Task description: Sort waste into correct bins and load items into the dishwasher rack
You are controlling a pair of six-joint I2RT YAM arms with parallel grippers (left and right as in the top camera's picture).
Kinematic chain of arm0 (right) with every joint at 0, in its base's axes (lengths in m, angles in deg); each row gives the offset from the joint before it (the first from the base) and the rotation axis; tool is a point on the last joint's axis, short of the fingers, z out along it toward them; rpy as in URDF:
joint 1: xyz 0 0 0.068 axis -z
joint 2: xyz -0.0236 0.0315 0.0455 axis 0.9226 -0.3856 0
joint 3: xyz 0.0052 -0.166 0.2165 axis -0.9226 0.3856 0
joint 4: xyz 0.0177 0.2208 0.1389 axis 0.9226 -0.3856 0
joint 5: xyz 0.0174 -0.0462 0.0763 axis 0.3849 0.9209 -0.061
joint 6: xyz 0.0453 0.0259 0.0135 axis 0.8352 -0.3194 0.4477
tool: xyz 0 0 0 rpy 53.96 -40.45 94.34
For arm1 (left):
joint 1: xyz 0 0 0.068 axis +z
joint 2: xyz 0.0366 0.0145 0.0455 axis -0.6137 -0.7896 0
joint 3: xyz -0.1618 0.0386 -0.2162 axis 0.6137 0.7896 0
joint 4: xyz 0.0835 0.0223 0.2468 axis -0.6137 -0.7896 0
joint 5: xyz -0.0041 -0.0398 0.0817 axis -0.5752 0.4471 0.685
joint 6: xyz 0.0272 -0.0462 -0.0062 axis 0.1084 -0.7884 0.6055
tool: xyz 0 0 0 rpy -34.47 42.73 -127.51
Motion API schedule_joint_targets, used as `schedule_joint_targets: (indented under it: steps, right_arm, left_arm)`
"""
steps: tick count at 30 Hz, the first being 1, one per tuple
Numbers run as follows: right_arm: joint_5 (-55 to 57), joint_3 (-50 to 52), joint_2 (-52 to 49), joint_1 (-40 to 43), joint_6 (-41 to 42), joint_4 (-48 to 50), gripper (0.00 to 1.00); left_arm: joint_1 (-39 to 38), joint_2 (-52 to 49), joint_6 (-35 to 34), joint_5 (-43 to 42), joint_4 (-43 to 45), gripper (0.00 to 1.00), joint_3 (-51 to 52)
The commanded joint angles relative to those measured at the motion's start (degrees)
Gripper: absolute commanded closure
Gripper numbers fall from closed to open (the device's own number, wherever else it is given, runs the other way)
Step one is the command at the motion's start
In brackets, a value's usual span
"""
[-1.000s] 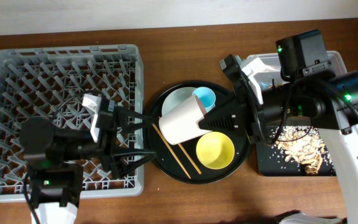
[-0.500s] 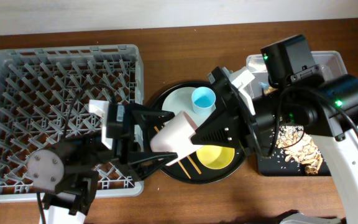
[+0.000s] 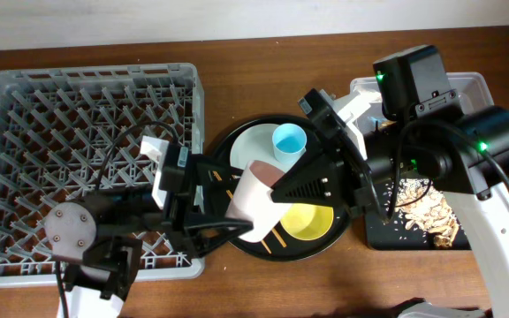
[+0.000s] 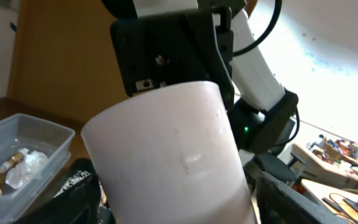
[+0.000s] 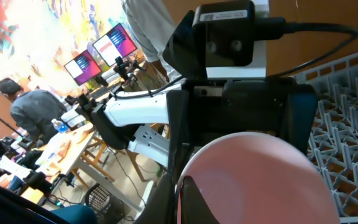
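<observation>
**Held item.** The small pink cup (image 3: 256, 201) hangs tilted above the round black tray (image 3: 263, 255), between the 2 arms. It touches neither the tray nor the desk (image 3: 254, 79). In the right wrist view its pink inside (image 5: 260, 180) faces that camera. In the left wrist view its pale outer wall (image 4: 179, 168) fills the lower middle of the frame.

**Right pincer** (image 3: 279, 190). It is clamped together on the rim wall of the small pink cup.

**Left pincer** (image 3: 239, 200). Its 2 fingers (image 3: 215, 168) stand apart, 1 on each side of the cup. I cannot tell whether they press on it.

**Round black tray.**
- The small blue cup (image 3: 289, 141) stands upright on the pale round plate (image 3: 253, 141).
- The yellow bowl (image 3: 312, 221) sits near the tray's front, partly under the right arm.
- The wooden chopsticks (image 3: 277, 237) lie beside the bowl, mostly covered by the held cup.

**Dishwasher rack** (image 3: 60, 115). It sits on the left of the desk, with the left arm over its near right corner.

**Bins.**
- The clear plastic tub (image 4: 36, 134) holds the white tissue (image 4: 33, 165) and the gold-brown foil wrapper (image 4: 5, 171).
- The shallow black tray (image 3: 387, 234) sits on the right of the desk and holds the beige food scraps (image 3: 431, 212).
</observation>
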Motion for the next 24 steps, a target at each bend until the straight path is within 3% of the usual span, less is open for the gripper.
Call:
schedule_joint_targets:
  steps: [1,8,16,18,20,22,24]
  right_arm:
    - [1.42,-0.13,-0.26,0.22,-1.03,1.33,0.96]
    - [1.81,-0.13,-1.55,0.13,-1.01,5.95,0.96]
    - [3.98,-0.13,-2.16,0.13,-0.98,5.68,0.96]
    - [6.45,-0.13,-2.16,0.13,-1.01,4.76,0.95]
    - [7.26,-0.13,-2.16,0.13,-0.98,4.2,0.86]
    - [7.23,-0.15,-2.14,0.52,-0.94,4.48,0.69]
    - [7.21,-0.17,-2.14,2.95,-0.11,5.2,0.63]
  left_arm:
    - [-0.61,-0.46,0.92,-3.67,0.33,0.18,-0.42]
    - [-2.8,-1.14,0.94,-7.26,-0.24,0.18,-0.42]
    - [-2.86,-1.14,0.92,-7.28,-0.04,0.6,-0.42]
    - [-2.84,-1.14,0.92,-7.28,0.0,0.61,-0.42]
    - [-2.84,-1.11,0.9,-7.34,1.55,0.68,-0.42]
    - [-2.6,-1.14,0.87,-7.85,2.1,0.69,-0.42]
    - [-1.36,-1.14,0.17,-11.23,2.03,0.69,-0.42]
